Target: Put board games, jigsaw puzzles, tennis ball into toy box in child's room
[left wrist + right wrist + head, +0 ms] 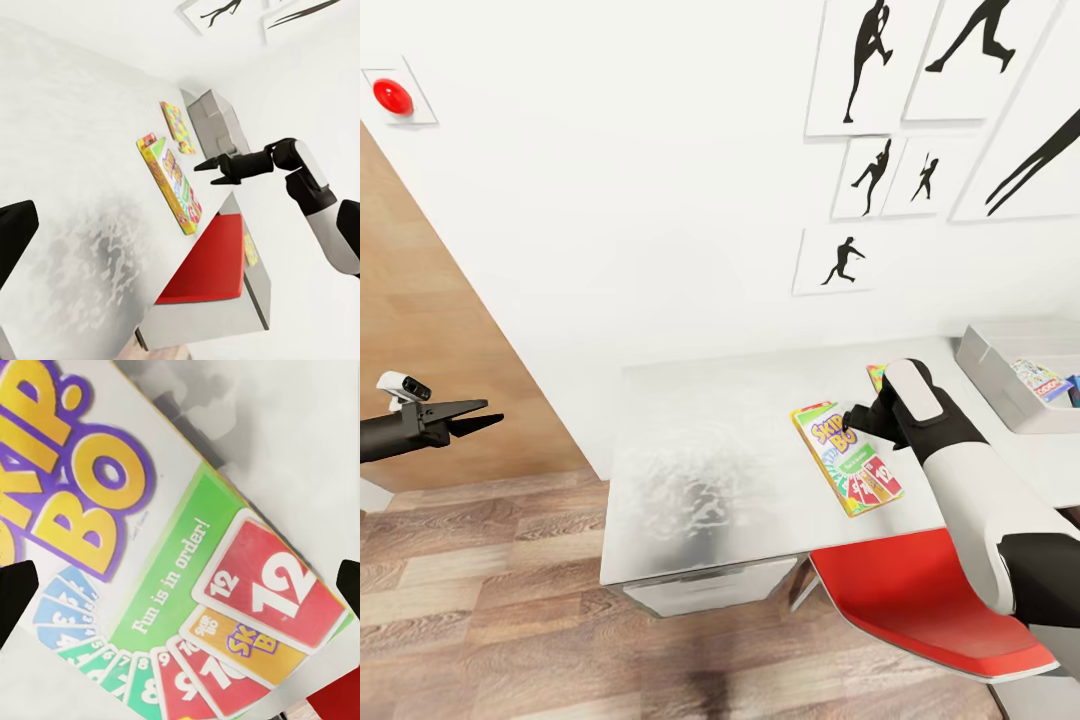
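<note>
- We hold our right gripper (212, 166) over the SKIP-BO box (847, 458), which lies flat on the table (700, 470) near its front edge, above the red chair (930, 610).
- Right wrist view: the box lid is directly below, a dark fingertip at each side of the picture, so the fingers are spread wide with nothing between them. The left wrist view also shows them parted.
- Left gripper (472, 415) hangs out over the floor, well apart from the table; its fingers look parted and carry nothing.
- A jigsaw (178, 127) lies flat just beyond the box, towards the toy box (1000, 380).
- The toy box sits at the table's far right end against the wall; a printed box or two already show inside (too small to name).
- Step in hand, as we judge it: reaching down for the SKIP-BO box, no contact yet that we can confirm.
- Next move calls for lowering so the fingers straddle an edge; a flat lid gives little to pinch, so sliding it past the table edge may help.
</note>
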### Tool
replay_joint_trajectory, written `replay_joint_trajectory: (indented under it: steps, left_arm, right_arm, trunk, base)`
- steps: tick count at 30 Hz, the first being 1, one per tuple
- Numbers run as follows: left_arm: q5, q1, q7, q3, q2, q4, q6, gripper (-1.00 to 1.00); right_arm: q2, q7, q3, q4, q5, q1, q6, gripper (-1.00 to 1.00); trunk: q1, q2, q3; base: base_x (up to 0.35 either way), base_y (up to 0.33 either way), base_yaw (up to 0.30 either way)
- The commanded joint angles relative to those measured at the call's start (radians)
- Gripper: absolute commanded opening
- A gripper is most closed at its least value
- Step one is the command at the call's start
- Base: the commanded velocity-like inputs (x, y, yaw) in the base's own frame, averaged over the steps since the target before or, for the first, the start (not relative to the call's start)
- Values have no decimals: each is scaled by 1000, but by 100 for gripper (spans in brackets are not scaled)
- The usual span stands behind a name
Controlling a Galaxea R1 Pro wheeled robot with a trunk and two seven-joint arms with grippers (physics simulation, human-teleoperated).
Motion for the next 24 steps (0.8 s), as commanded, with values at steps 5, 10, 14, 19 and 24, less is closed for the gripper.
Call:
replay_joint_trajectory:
  steps: [5, 10, 14, 19, 24]
  left_arm:
    - [0, -1, -4, -1, 0, 0, 10, 100]
    - [0, -1, -4, -1, -1, 0, 10, 100]
    - [0, -1, -4, -1, -1, 0, 10, 100]
    - [0, -1, -4, -1, -1, 0, 10, 100]
    - [0, -1, -4, -1, -1, 0, 10, 100]
  right_arm:
    - [-2, -9, 6, 0, -10, -7, 4, 100]
    - [-3, -10, 6, 0, -9, -9, 4, 100]
    - [-4, -10, 6, 0, -9, -9, 4, 100]
    - [-4, -9, 6, 0, -9, -9, 4, 100]
    - [-4, -9, 6, 0, -9, -10, 4, 100]
  trunk:
    - [1, -2, -8]
    - [1, -2, -15]
    - [1, -2, -22]
    - [1, -2, -30]
    - [1, -2, -38]
  base:
    - [0, 0, 0]
    - [0, 0, 0]
    - [0, 0, 0]
    - [0, 0, 0]
    - [0, 0, 0]
